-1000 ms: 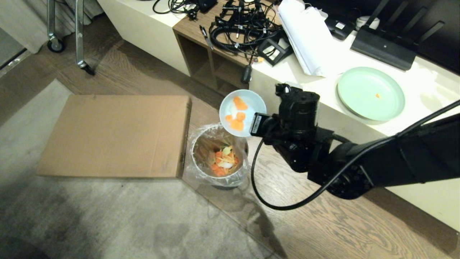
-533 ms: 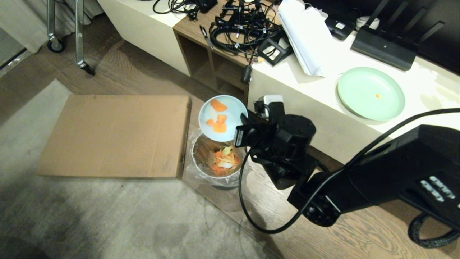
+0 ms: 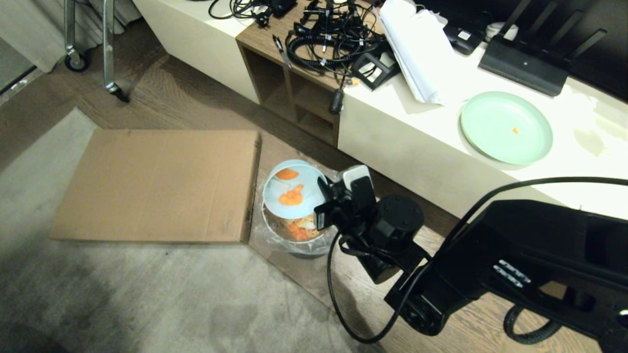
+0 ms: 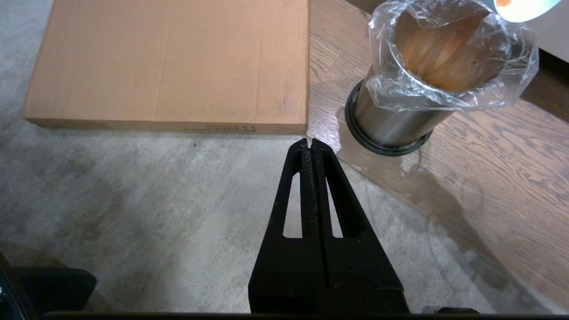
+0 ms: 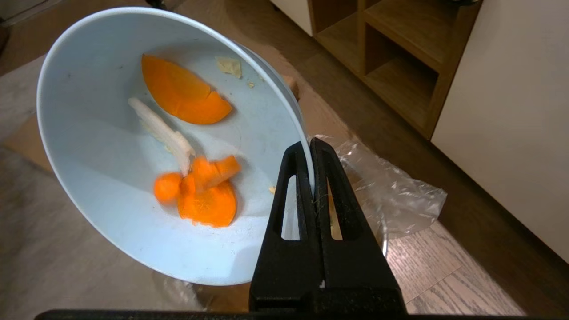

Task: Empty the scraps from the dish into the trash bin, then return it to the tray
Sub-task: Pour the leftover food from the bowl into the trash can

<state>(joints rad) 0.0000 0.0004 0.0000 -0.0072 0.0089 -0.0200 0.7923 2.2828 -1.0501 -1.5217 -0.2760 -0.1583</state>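
Taking the bin (image 3: 299, 230) as landmark: left of it a flat cardboard sheet (image 3: 157, 184) lies on the carpet (image 3: 122, 294), its right edge just beside the bin's plastic liner (image 4: 449, 95). Open carpet spreads in front of the sheet. The left hand (image 4: 310, 146) hangs over that carpet, near the bin's base, its fingers pressed together and holding nothing. A line of print runs along the sheet's near edge, too small to read.

Directly over the bin's mouth sits the dish (image 3: 293, 189), tilted, hiding most of the opening; only a strip of orange and pale waste shows below its rim. The scraps (image 5: 195, 189) are in the dish: one large orange slice high on the wall, smaller orange pieces and a whitish strip lower down.

The right hand (image 5: 311, 149) is clamped tight on the dish's rim, on the side right of the bin. Its arm crosses bare wood floor (image 3: 471, 323). Behind the bin stands the tabletop (image 3: 441, 122), with a green plate (image 3: 506, 127), papers and tangled cables on it. The green plate is the tray.
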